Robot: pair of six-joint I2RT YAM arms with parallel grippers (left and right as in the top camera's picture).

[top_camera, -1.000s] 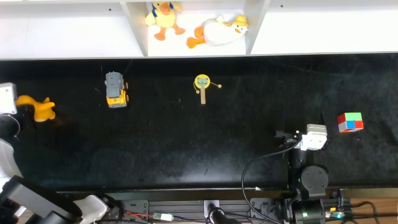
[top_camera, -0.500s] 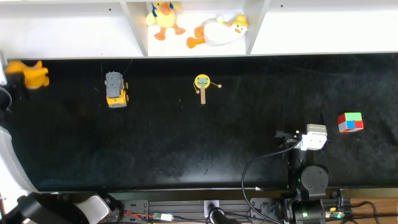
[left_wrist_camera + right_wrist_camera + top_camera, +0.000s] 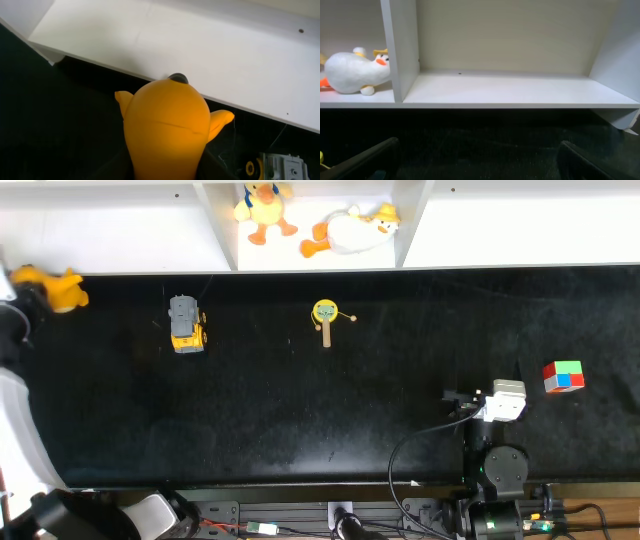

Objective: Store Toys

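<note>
Yellow duck (image 3: 264, 205) and white duck (image 3: 350, 230) are shelved, the left gripper (image 3: 25, 290) clamps an orange toy (image 3: 58, 288) at the bench's (image 3: 300, 400) far-left corner, the right gripper (image 3: 477, 160) gapes empty, and truck (image 3: 186, 323), rattle (image 3: 325, 314) and cube (image 3: 563, 376) await storing.

On the table (image 3: 300, 400) the truck (image 3: 185, 323) lies left of the rattle (image 3: 325, 317), the cube (image 3: 563, 376) far right.

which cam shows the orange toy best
The left wrist view: the orange toy sits large and close before the white shelf. The top view shows the toy small at the far left edge. The right wrist view faces the shelf and a white plush.
</note>
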